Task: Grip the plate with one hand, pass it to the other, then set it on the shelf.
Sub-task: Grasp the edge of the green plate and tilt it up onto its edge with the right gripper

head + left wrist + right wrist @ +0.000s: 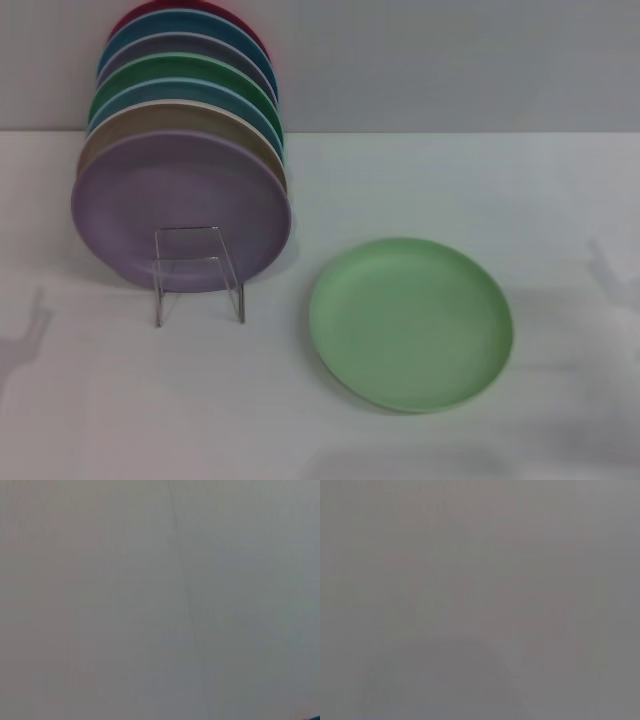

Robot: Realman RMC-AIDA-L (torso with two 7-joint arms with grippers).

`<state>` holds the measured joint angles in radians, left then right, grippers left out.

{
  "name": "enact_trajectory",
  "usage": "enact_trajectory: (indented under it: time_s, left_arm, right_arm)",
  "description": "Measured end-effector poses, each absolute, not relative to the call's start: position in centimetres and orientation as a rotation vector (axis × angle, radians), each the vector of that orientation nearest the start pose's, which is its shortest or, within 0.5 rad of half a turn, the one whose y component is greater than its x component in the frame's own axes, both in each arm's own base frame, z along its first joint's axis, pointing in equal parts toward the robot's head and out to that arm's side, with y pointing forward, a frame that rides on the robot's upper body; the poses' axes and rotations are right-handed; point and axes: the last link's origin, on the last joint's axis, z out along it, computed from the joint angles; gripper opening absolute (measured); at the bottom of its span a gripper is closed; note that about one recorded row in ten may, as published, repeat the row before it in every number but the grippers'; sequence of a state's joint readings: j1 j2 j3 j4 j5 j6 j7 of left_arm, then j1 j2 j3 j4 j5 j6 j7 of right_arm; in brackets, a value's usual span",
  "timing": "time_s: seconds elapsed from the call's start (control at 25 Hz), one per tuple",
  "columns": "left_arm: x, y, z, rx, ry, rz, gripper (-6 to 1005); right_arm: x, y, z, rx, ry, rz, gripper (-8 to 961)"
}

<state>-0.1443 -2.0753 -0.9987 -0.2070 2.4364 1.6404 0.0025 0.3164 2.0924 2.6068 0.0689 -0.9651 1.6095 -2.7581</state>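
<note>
The pale mint-green plate (411, 322) lies flat on the white table, right of centre in the head view. To its left stands the metal wire shelf (198, 274), with several coloured plates leaning upright in a row behind it; the front one is lavender-purple (180, 208). Neither gripper shows in any view. Only faint arm shadows fall on the table at the far left and far right. Both wrist views show nothing but a plain grey surface.
The row of upright plates (185, 100) runs back toward the grey wall at the upper left. White tabletop (480, 180) stretches around the mint plate and toward the front edge.
</note>
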Motion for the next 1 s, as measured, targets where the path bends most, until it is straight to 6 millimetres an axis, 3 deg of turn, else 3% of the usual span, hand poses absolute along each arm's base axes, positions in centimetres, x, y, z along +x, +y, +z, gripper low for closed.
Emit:
enact_trajectory:
  time_s: [0.36,0.48,0.52,0.56,0.76,0.88,1.0]
  left_arm:
    - [-34.5,23.0,3.2,-1.351,-0.223,-0.745,800]
    - [-34.4,23.1,3.2,-1.352,-0.221,-0.747,800]
    - [-34.4,23.1,3.2,-1.353,-0.220,-0.747,800]
    - [-34.4,23.2,3.2,-1.353,-0.219,-0.746,800]
    - [-34.2,23.6,3.2,-1.356,-0.212,-0.752,800]
    - [-34.1,23.8,3.2,-1.354,-0.210,-0.756,800]
    - [-34.0,24.0,3.1,-1.356,-0.214,-0.757,800]
  right_arm:
    - [32.3,27.4,3.0,-1.548,0.338,1.039,823]
    - [30.9,29.8,2.8,-1.635,0.345,1.087,822]
    - [30.0,31.9,3.2,-1.708,0.366,1.102,821]
    - [30.0,31.9,3.2,-1.708,0.366,1.102,821]
    - [26.9,37.7,4.7,-1.937,0.534,1.015,820]
    - [24.4,39.2,4.7,-2.071,0.652,0.895,819]
    - [22.1,39.0,4.6,-2.187,0.714,0.709,820]
